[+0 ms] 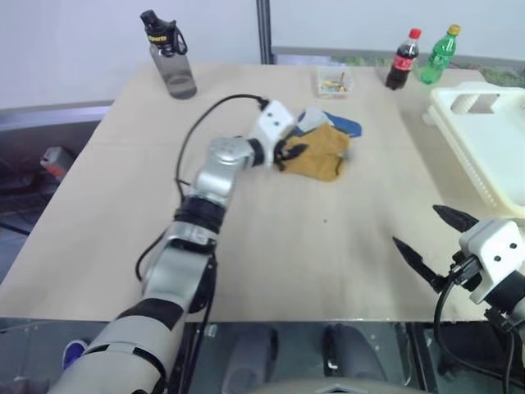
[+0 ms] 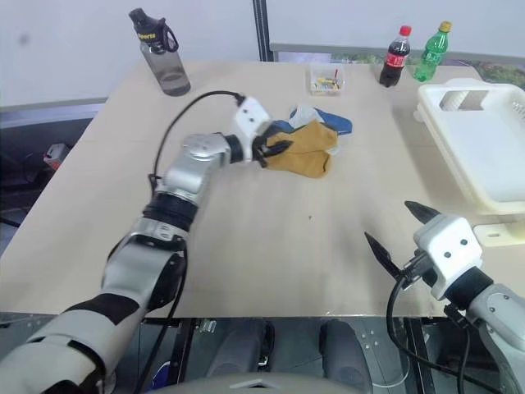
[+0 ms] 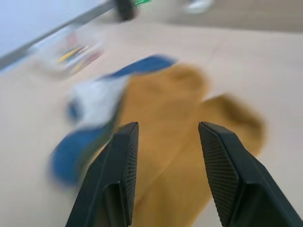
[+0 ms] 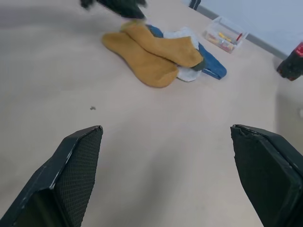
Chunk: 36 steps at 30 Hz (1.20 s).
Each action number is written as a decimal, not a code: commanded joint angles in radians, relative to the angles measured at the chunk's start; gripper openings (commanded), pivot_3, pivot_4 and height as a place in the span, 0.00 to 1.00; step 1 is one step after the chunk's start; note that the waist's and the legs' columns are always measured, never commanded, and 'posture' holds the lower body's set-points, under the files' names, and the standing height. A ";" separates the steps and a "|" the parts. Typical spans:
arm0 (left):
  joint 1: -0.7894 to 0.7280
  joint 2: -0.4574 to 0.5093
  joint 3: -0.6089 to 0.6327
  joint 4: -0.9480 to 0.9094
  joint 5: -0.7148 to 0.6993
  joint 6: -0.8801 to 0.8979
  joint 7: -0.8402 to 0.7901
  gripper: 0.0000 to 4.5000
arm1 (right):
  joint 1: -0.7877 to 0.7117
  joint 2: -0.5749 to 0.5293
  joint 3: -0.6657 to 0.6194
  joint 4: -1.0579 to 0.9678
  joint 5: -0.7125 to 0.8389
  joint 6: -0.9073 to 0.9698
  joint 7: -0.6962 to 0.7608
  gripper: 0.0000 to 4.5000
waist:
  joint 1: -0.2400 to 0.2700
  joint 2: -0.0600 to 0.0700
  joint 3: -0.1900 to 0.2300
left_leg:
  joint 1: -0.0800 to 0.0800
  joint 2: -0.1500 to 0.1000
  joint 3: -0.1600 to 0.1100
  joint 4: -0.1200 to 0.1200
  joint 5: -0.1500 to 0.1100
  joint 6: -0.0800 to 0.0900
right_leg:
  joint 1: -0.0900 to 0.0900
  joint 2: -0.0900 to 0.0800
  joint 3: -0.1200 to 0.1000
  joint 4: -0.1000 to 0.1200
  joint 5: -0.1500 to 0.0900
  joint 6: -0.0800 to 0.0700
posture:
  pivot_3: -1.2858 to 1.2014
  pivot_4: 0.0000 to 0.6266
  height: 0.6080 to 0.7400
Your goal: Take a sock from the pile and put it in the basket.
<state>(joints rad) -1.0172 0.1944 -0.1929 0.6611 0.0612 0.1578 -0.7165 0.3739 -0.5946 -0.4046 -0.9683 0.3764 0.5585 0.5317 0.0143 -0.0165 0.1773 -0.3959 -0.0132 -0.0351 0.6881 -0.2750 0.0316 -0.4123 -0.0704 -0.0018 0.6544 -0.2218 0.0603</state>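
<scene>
Left eye view: basket (image 1: 484, 144) apparently empty; left hand (image 1: 289, 153) half-open, right hand (image 1: 433, 245) wide.

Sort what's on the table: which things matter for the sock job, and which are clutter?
Job: pile, basket, left gripper open at the pile.
Clutter: water bottle, small clear box, cola bottle, green bottle.
</scene>
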 commanded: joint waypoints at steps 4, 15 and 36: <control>-0.111 -0.155 -0.110 0.220 0.167 -0.083 0.267 0.48 | -0.006 -0.002 -0.010 -0.031 -0.007 -0.016 -0.013 1.00 | -0.003 0.000 0.000 | 0.000 0.000 0.001 0.000 0.000 0.000 | 0.000 0.000 0.000 0.000 0.000 0.000 | 0.52 0.24 1.00; -0.197 -0.207 -0.114 0.465 0.237 -0.134 0.448 0.48 | 0.014 -0.003 -0.030 -0.046 -0.008 -0.006 -0.015 1.00 | 0.000 0.000 0.000 | 0.000 0.000 0.000 -0.001 0.000 0.000 | 0.000 0.000 0.000 -0.001 0.000 0.000 | 0.52 0.24 1.00; -0.249 -0.227 -0.051 0.602 0.217 -0.201 0.571 0.01 | 0.021 -0.003 -0.051 -0.028 -0.014 -0.020 -0.008 1.00 | -0.001 0.000 0.000 | -0.001 0.000 0.001 -0.001 0.000 0.000 | 0.000 0.000 -0.001 -0.001 0.000 0.000 | 0.52 0.24 1.00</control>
<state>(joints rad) -1.2425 -0.0383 -0.2626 1.2795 0.2871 -0.0182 -0.1550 0.3956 -0.5943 -0.4328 -0.9727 0.3624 0.5606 0.5256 0.0134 -0.0169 0.1776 -0.3965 -0.0132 -0.0346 0.6875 -0.2751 0.0317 -0.4127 -0.0704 -0.0023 0.6535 -0.2219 0.0606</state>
